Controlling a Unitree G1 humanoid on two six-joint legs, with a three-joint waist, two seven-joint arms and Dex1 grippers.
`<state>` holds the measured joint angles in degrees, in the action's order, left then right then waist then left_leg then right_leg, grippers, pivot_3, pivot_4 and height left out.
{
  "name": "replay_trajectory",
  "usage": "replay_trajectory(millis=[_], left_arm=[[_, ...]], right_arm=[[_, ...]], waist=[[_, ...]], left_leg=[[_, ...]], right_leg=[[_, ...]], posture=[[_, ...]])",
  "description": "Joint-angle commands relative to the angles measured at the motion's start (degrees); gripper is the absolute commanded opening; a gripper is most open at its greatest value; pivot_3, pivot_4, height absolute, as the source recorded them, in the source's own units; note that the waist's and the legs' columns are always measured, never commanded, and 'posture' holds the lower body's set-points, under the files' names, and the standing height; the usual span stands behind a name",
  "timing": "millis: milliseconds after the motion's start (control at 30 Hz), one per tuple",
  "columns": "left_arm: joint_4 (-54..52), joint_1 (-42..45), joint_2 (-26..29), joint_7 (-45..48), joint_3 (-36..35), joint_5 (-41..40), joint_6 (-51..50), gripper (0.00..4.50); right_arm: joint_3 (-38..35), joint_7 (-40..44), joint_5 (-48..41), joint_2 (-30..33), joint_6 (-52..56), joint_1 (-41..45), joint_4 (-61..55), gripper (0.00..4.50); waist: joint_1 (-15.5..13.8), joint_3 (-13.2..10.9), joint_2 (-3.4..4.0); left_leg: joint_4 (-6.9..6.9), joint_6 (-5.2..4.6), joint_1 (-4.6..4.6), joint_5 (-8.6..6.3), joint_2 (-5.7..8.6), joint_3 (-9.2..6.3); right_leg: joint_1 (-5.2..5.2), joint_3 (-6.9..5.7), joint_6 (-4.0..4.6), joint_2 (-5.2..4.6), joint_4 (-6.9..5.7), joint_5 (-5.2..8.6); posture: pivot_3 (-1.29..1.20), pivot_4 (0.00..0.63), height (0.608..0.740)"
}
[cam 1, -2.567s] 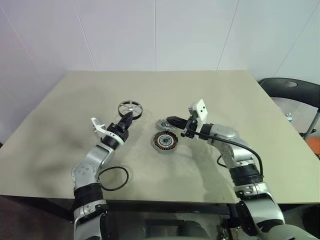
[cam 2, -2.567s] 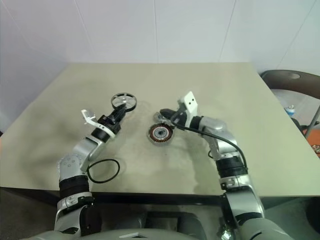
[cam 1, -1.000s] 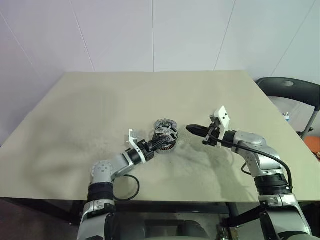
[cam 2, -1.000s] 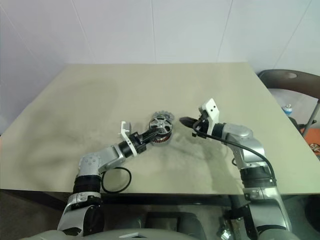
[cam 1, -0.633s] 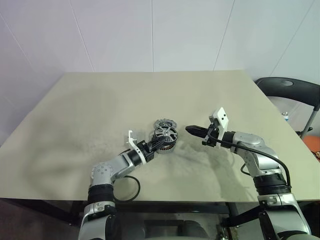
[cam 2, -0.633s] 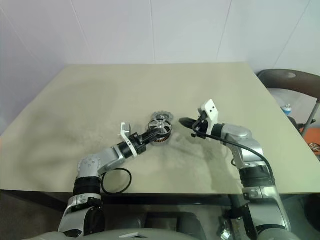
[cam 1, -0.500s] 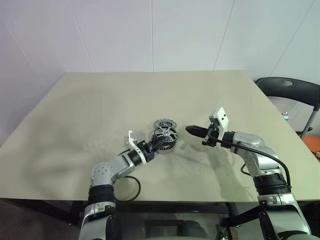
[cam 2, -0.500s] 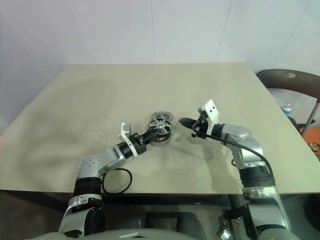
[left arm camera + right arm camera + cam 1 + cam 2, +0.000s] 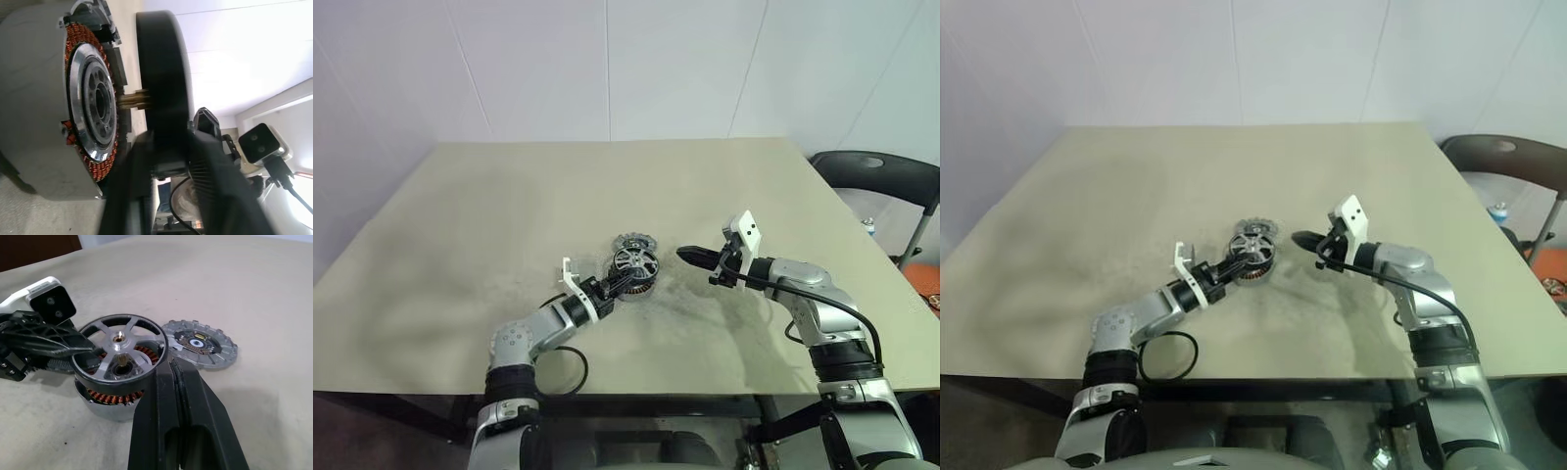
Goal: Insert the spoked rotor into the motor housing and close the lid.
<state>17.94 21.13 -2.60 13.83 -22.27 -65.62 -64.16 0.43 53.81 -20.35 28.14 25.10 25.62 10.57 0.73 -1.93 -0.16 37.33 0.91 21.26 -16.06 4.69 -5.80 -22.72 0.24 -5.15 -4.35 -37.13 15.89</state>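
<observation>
Still spoked rotor (image 9: pixel 120 350) between left fingers (image 9: pixel 63 347)

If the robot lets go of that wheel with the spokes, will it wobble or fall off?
Probably it wobbles. The spoked rotor is held just above the motor housing, copper windings showing beneath its rim, so it isn't seated yet. It looks like stiff metal, unlikely to bend. Its thin, round shape suggests it would roll if it slipped off.
</observation>
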Motion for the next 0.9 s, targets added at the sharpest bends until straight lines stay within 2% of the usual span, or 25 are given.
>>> replay_trajectory(millis=[33,100,267,567,900], left_arm=[[0.28,-1.05,0.37,-1.95,-1.48,0.8,1.58,2.42],[0.1,-1.01,0.44,-2.81,-2.22,0.33,2.14,3.01],[-2.98,-1.56,0.64,-5.12,-3.66,-2.42,1.36,3.01],[-11.45,-2.19,2.4,-9.26,-4.21,-6.1,2.32,3.01],[-15.76,-1.29,4.68,-2.12,-0.78,-1.24,10.79,3.01]], right_arm=[[-0.46,-0.06,0.11,-0.05,-1.33,1.74,-0.18,0.0],[-0.38,-0.1,0.21,-0.05,-1.39,1.74,-0.09,0.0],[-0.18,-0.09,0.49,-0.11,-1.49,1.95,0.21,0.0],[0.36,0.02,1.15,-0.73,-1.66,2.13,0.84,0.0],[0.92,-0.08,1.47,-1.6,-2.1,2.43,1.46,0.0]], waist=[[-0.1,0.02,0.0],[-0.25,0.02,-0.01],[0.03,0.0,-0.03],[-0.13,-0.02,-0.07],[-1.46,-0.04,-0.09]], left_leg=[[0.0,0.0,-0.04,0.0,0.0,0.0],[0.0,-0.02,-0.23,-0.01,0.0,-0.01],[-0.01,-0.3,-0.94,-0.18,-0.06,-0.01],[-0.14,-0.22,-0.69,-0.14,-0.22,0.01],[-0.15,-0.23,-0.65,-0.15,-0.18,0.07]], right_leg=[[0.04,0.0,0.0,0.0,0.0,0.0],[0.24,-0.01,0.0,0.0,0.0,0.0],[0.93,0.0,0.0,0.08,0.05,0.02],[0.51,0.18,0.03,0.29,0.05,-0.01],[0.47,0.22,0.06,0.27,0.07,-0.02]], posture=[[0.0,0.0,0.74],[0.0,0.0,0.74],[0.0,0.0,0.74],[0.0,0.0,0.74],[0.0,0.0,0.74]])
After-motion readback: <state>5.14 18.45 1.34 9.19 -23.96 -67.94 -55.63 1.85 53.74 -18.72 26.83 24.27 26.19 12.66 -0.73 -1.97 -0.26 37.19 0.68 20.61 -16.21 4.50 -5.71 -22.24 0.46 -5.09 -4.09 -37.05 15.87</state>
